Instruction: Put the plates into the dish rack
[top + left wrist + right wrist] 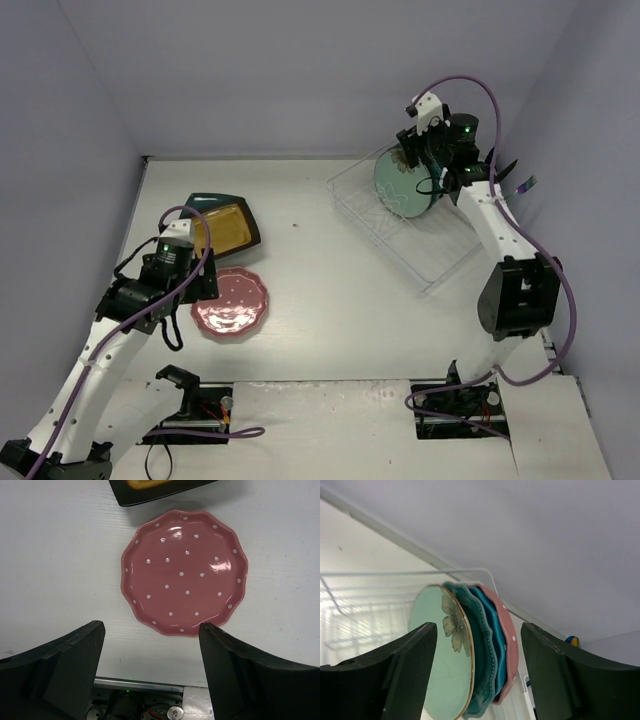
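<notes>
Standing on edge in the rack [395, 573], the mint plate [440, 655] is fronting 3 other plates. My right gripper [479, 625] is poised by its rim, jaws apart, clamping nothing. I'm judging it should back straight off, so neither finger tips the row. My left gripper [150, 625], jaws wide, is hovering over the pink plate [185, 572] lying flat on the table [50, 555].
</notes>
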Action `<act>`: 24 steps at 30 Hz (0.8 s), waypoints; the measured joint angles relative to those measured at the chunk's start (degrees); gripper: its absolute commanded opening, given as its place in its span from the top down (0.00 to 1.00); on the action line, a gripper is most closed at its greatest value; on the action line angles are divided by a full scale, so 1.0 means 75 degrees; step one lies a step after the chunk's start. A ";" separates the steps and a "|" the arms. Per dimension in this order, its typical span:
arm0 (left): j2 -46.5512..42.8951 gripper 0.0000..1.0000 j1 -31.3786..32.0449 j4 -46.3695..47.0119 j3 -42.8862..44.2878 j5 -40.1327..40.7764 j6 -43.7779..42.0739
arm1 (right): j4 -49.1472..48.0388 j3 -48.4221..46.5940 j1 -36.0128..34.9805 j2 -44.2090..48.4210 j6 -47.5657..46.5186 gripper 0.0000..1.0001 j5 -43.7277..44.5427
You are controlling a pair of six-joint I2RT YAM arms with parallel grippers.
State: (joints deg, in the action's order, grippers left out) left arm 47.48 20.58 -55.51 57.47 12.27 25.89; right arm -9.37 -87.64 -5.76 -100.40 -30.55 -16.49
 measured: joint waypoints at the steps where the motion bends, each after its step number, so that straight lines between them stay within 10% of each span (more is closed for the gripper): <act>1: -0.0029 0.24 0.0000 0.0000 0.0000 0.0000 -0.0017 | 0.0041 0.0003 -0.0047 0.0189 0.0274 0.28 0.0070; 13: -0.0271 0.24 0.0000 -0.0198 0.0000 -0.0064 -0.0070 | -0.0006 0.2002 -0.3730 0.2276 0.5657 0.17 0.0586; 24: -0.0679 0.24 0.0000 -0.0562 0.0006 -0.0172 -0.0134 | 0.0096 0.2806 -0.6726 -0.0597 0.9072 0.25 0.1714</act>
State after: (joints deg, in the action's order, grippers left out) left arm 42.39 20.58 -59.72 57.52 10.98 24.88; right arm -8.64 -66.59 -56.21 -104.88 37.50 -3.64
